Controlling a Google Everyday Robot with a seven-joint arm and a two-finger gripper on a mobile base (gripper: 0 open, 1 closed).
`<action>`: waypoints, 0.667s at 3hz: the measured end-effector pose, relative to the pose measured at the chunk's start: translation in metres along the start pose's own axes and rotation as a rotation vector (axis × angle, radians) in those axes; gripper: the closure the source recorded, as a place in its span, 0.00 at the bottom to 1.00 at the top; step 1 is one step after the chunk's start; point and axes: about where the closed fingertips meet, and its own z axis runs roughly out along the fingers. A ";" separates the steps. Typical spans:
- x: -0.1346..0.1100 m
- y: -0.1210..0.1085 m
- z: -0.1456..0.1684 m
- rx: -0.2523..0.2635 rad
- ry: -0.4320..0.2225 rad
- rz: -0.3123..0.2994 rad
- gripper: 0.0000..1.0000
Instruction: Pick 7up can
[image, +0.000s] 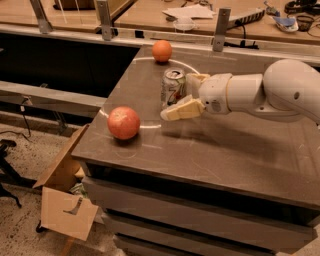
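The 7up can (172, 87), silver-white with a green and red logo and a silver top, stands upright on the grey table (225, 150) near its middle. My gripper (186, 94) reaches in from the right on a white arm and is open. One cream finger (181, 110) lies just in front of the can and the other (196, 78) sits behind its right side, so the can is partly between them. I cannot tell whether the fingers touch it.
A red-orange fruit (123, 122) sits near the table's left front edge. A smaller orange fruit (162, 51) sits at the back. An open cardboard box (65, 195) stands on the floor to the left. A cluttered bench (200, 12) runs behind.
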 end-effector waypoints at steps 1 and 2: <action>-0.004 0.004 0.011 -0.025 -0.033 0.007 0.43; -0.014 0.000 0.012 -0.017 -0.073 0.005 0.65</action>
